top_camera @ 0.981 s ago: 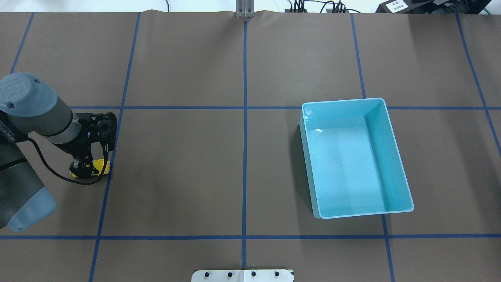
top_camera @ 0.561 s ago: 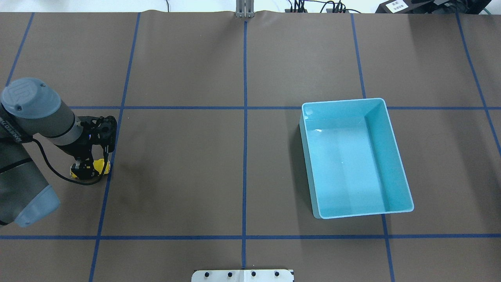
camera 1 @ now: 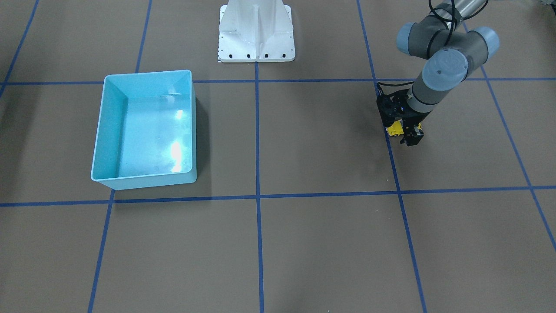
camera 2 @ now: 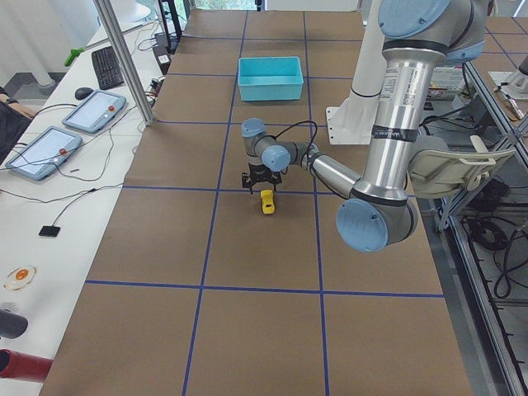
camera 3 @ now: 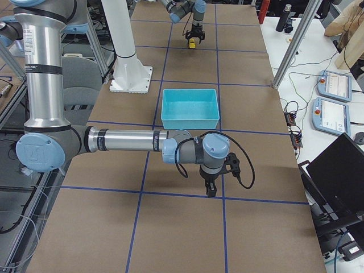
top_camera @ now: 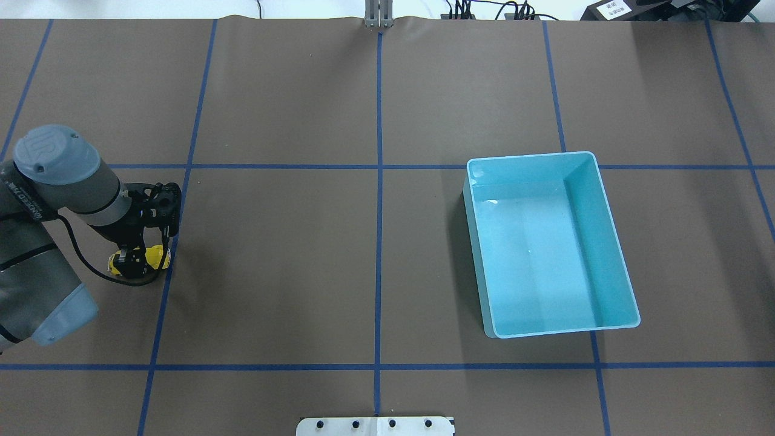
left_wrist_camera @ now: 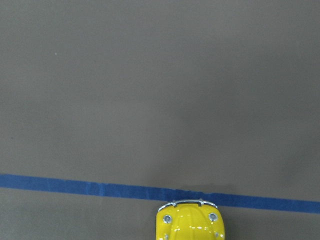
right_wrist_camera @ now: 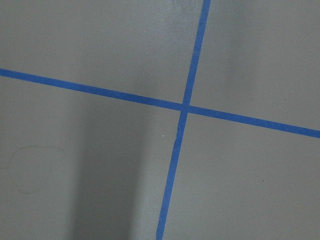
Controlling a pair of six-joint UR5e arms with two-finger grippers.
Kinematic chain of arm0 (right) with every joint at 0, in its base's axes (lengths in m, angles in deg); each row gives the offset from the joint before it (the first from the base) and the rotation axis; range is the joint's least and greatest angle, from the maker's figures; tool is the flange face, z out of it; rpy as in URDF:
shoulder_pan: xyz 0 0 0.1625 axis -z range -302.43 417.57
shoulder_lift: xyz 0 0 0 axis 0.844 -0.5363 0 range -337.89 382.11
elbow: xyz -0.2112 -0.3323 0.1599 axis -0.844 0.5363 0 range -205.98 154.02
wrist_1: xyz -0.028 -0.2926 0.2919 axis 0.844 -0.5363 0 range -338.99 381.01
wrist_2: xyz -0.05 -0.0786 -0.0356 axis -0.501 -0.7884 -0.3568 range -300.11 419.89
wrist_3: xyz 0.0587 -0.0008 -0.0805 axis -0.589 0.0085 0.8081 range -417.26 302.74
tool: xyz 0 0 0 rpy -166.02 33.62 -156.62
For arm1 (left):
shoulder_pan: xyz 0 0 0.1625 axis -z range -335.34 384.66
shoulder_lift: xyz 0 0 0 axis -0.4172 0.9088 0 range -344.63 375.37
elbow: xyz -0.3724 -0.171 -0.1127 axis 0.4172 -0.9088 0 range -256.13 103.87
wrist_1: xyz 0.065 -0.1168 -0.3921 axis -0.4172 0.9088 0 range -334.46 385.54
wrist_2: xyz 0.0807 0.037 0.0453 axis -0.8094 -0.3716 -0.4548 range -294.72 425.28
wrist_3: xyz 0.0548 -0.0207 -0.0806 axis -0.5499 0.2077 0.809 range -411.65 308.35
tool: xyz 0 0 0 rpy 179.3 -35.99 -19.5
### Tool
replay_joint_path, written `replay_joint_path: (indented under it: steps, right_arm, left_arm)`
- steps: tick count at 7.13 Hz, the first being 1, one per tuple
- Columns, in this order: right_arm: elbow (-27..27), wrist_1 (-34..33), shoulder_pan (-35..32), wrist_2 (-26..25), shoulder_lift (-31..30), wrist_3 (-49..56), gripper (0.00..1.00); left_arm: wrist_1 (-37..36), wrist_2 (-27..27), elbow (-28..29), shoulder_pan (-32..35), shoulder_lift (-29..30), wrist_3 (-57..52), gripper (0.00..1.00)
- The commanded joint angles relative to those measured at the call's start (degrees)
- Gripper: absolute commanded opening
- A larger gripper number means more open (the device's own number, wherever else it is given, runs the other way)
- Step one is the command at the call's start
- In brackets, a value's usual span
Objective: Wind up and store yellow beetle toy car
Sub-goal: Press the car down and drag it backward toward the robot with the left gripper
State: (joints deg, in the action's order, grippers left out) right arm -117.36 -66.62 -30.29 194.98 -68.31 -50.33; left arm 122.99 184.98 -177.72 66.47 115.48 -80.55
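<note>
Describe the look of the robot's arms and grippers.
The left arm has grey tubular links, light blue joint caps, one bearing a UR logo, and a black cable looping to its black left gripper. The right arm matches: silver tube, blue caps, black cable, black right gripper.

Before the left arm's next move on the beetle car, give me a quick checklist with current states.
1. Position: the left gripper is near the yellow beetle toy car but does not yet straddle its body: not ready.
2. Grip closed on the car: no, the gripper is open.
3. Car resting on the table, nose at the blue tape line: looks ok.
4. Car wound up: cannot tell.
5. Target: the light blue bin is upright with nothing inside: ok.
6. Other arm: the right gripper is on the bin's far side from the car, off the car-to-bin line: ok.
</note>
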Motion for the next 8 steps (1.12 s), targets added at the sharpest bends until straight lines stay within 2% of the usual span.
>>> replay_joint_path:
  steps: [1,3,5,6,8]
  right_arm:
    - [0.06,0.0,0.05,0.0,-0.02,-0.24,1.0]
    - [0.06,0.0,0.05,0.0,-0.02,-0.24,1.0]
    - [0.06,0.0,0.05,-0.09,-0.02,-0.07,1.0]
    - [0.06,0.0,0.14,-0.09,-0.02,0.02,1.0]
    - [0.06,0.09,0.32,-0.09,0.07,0.02,1.0]
  left_arm:
    - [0.11,0.01,0.42,-0.06,0.18,0.16,1.0]
    - [2.29,0.01,1.29,-0.06,0.18,0.42,0.96]
    - [10.1,0.88,4.45,-0.06,-0.26,5.16,0.94]
    - [10.31,3.24,4.46,0.03,-0.43,5.08,0.94]
    - [10.22,3.53,4.03,0.11,-0.52,5.08,0.94]
